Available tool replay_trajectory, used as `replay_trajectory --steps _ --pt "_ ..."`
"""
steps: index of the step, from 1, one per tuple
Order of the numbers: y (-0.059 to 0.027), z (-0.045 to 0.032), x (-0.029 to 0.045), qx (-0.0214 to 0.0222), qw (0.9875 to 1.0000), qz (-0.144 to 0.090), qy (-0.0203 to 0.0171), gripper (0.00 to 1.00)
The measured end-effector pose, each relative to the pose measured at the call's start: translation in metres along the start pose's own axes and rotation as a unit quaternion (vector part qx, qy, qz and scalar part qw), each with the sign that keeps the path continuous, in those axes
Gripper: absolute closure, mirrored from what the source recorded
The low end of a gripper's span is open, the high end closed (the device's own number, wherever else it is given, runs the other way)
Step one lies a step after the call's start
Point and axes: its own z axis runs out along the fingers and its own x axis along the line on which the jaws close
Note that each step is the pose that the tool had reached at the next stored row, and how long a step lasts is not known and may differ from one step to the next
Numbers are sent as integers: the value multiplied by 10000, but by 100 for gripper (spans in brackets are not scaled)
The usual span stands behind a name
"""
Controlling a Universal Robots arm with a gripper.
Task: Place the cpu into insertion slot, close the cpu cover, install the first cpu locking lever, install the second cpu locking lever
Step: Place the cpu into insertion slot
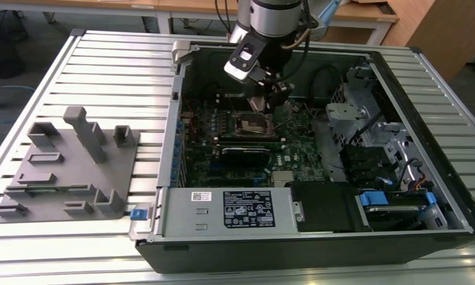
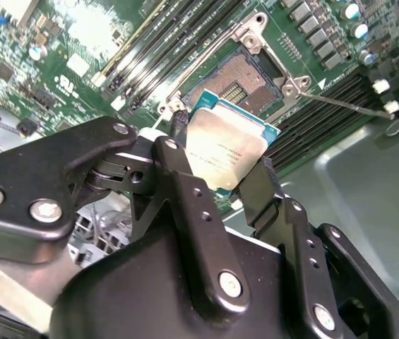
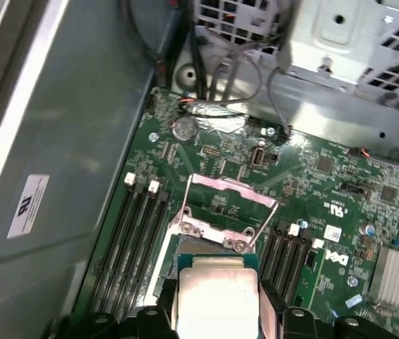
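Note:
My gripper (image 2: 224,152) is shut on the cpu (image 2: 227,145), a flat square chip with a silver top and a green edge, clamped by two opposite sides between the black fingers (image 2: 185,187). It hangs tilted just above the insertion slot (image 2: 245,81), whose dark pin field lies bare inside its metal rim. In the first wrist view the cpu (image 3: 217,296) sits between the fingertips of the gripper (image 3: 217,311), and the cpu cover (image 3: 217,183) stands swung up beyond it. In the exterior view the gripper (image 1: 261,100) hovers over the insertion slot (image 1: 251,123). A thin locking lever (image 2: 347,104) sticks out beside the slot.
The green motherboard (image 1: 293,148) lies inside an open computer case (image 1: 221,214) on a slatted table. Black memory slots (image 3: 139,233) flank the socket on both sides. Drive cages and cables (image 1: 364,119) fill the exterior view's right. A grey fixture block (image 1: 63,172) sits outside the case on the left.

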Motion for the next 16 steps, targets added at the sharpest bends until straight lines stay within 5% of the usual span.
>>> replay_trajectory --steps 3,16 --pt "0 3 0 0 9998 181 -16 46" --pt "-2 27 0 -1 9998 218 -19 46"
